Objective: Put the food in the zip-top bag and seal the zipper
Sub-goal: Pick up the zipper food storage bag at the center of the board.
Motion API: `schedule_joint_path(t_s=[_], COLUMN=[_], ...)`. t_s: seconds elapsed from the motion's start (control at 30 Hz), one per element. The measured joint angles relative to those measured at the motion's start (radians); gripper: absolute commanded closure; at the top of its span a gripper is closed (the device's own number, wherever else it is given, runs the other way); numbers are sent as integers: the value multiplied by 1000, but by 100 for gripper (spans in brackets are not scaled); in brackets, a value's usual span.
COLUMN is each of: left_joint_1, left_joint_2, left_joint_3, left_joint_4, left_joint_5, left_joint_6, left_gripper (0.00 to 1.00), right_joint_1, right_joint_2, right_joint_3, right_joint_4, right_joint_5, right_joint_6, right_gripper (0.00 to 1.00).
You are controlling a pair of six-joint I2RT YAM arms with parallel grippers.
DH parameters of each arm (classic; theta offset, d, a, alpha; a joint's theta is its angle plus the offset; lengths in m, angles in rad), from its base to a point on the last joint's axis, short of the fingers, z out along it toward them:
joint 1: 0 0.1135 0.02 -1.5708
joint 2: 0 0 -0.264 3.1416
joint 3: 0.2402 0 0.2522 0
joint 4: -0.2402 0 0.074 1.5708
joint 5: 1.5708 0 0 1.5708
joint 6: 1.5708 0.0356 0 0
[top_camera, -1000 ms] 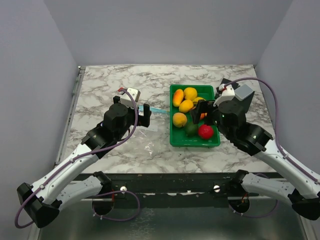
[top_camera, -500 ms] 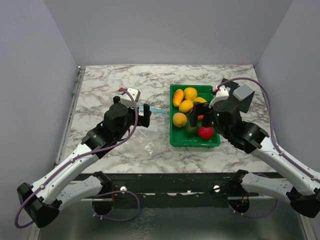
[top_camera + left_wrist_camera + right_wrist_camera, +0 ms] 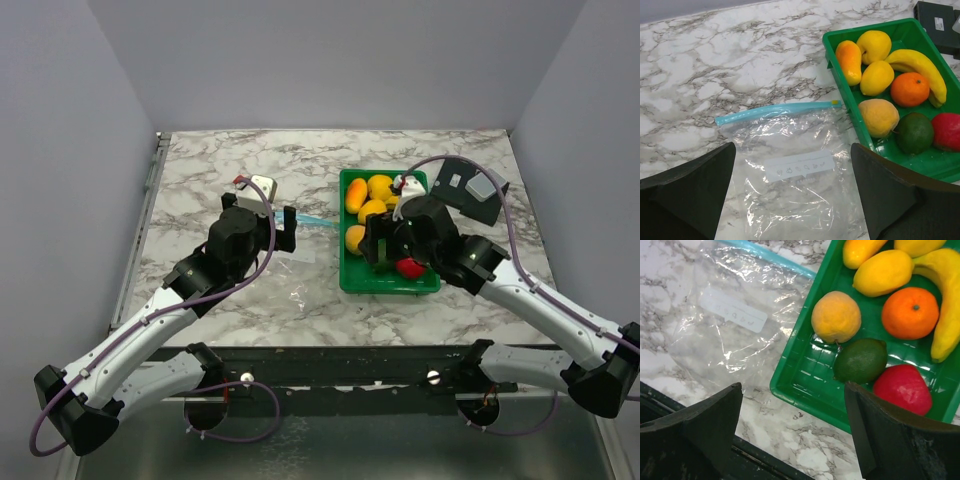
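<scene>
The food lies in a green tray [image 3: 349,280]: several orange-yellow fruits [image 3: 876,77], a banana [image 3: 917,65], an orange [image 3: 910,312], a dark green fruit [image 3: 860,360] and a red one [image 3: 902,389]. The clear zip-top bag [image 3: 790,185] lies flat and empty left of the tray, its light blue zipper [image 3: 775,111] at the far edge. My left gripper [image 3: 792,155] is open and empty over the bag. My right gripper [image 3: 793,390] is open and empty above the tray's near left corner, with the green fruit by its right finger.
The tray's left wall [image 3: 842,87] stands right beside the bag's right edge. The table's dark front edge [image 3: 690,425] is close below my right gripper. A black device lies beyond the tray. Grey walls enclose the marble table [image 3: 220,170].
My right arm has moved a little left over the tray, from about its middle to its left part. My left arm has hardly moved. The fruits and the bag lie as before.
</scene>
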Motion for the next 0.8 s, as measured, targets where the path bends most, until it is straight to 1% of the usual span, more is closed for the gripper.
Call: schedule_joint_path(t_s=[0.3, 0.57, 0.8], left_joint_1=[0, 0, 0], left_joint_2=[-7, -47, -106], left_joint_3=[0, 0, 0], left_joint_4=[-21, -41, -42], left_joint_5=[-85, -224, -327], left_joint_6=[-1, -16, -28], left_gripper=[1, 1, 2], right_joint_1=[14, 52, 66], right_joint_2=[113, 252, 388], right_joint_3=[33, 155, 252], right_joint_4=[31, 59, 76], right_joint_5=[-90, -101, -100], right_joint_6=[3, 22, 46], right_gripper=[13, 12, 7])
